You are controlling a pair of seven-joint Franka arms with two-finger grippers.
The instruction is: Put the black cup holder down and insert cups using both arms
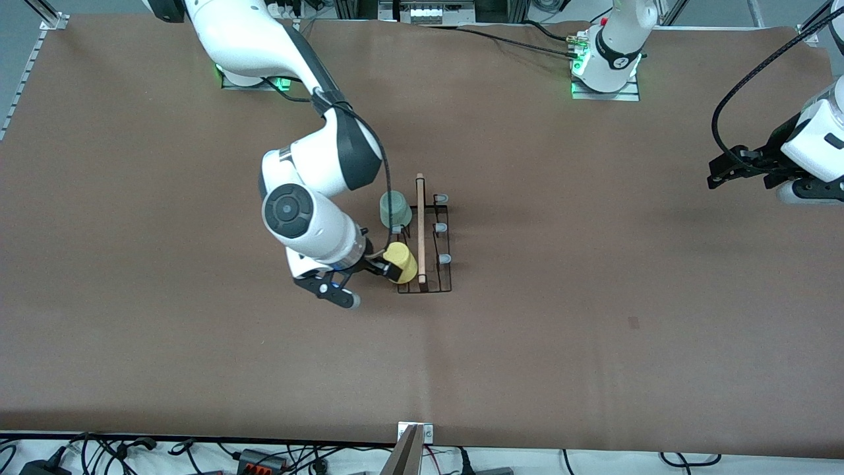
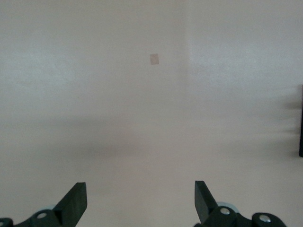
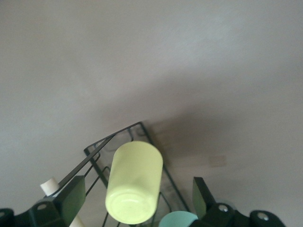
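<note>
Black wire rack: the black cup holder [image 1: 425, 245] is a thin-wire rectangle with a light wooden rod handle [image 1: 421, 227] and grey-tipped pegs [image 1: 440, 227], standing mid-table.
Table: matte brown sheet [image 1: 198, 343].
Yellow cup [image 1: 399, 262]: smooth plastic cylinder, tilted on a peg at the rack's corner nearest the front camera.
Green cup [image 1: 395, 209]: translucent mint, on a peg farther from the camera.
Right jaws [image 1: 366, 282]: spread wide beside the yellow cup, which lies beyond their tips, unclamped.
Left jaws [image 2: 141, 201]: wide apart, empty, waiting over bare table at the left arm's end.

Yellow cup [image 1: 400, 262] and mint cup [image 1: 395, 209] block rack [image 1: 443, 287] pegs.
</note>
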